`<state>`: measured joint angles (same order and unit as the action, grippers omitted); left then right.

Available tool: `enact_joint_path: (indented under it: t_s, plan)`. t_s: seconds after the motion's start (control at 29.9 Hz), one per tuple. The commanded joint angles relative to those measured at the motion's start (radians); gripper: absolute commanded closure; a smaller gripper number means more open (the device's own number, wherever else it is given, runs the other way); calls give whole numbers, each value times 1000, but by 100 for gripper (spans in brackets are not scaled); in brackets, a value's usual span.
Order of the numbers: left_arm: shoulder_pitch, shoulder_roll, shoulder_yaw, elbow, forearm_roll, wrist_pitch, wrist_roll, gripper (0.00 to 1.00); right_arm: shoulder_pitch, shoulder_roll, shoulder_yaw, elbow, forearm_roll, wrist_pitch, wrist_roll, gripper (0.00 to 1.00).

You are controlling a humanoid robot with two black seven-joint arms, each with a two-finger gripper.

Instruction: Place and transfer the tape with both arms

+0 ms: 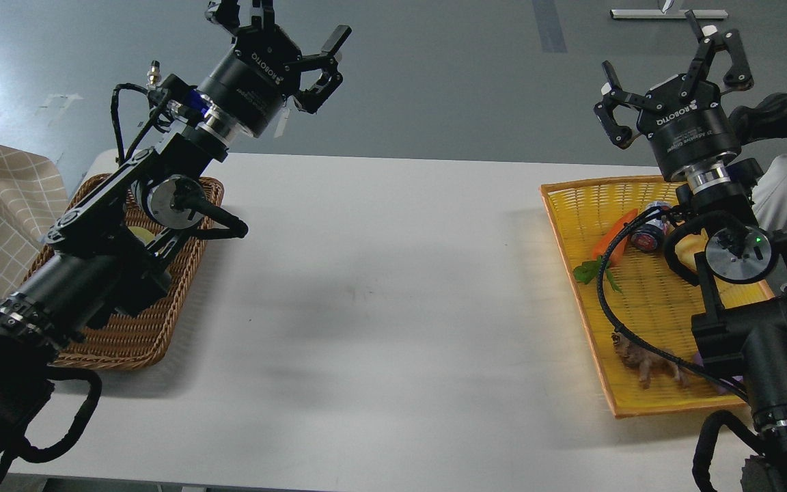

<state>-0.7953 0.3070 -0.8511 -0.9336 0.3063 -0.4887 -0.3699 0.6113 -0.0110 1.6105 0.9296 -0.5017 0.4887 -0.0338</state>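
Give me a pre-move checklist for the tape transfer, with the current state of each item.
1. Left gripper free: ok, jaws open, nothing held, raised beyond the table's far edge.
2. Right gripper free: ok, jaws open, nothing held.
3. Tape located: not ok, no roll is clearly visible; a yellowish patch in the brown basket is mostly hidden by the left arm.
4. Yellow tray contents known: cannot tell, carrot, small jar and brown toy show, the rest is behind the right arm.
5. Handover zone on table: ok, bare white surface between basket and tray.
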Motion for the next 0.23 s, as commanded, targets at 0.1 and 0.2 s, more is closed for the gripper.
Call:
enact_joint_path:
  t_s: [0.1, 0.2]
  plan:
    - [15, 1, -32, 1, -1, 0, 0, 2, 5, 0, -21, 0, -1, 0, 2, 0]
    - [19, 6, -51, 1, -3, 0, 2, 2, -5, -1, -24, 6, 0, 0, 2, 0]
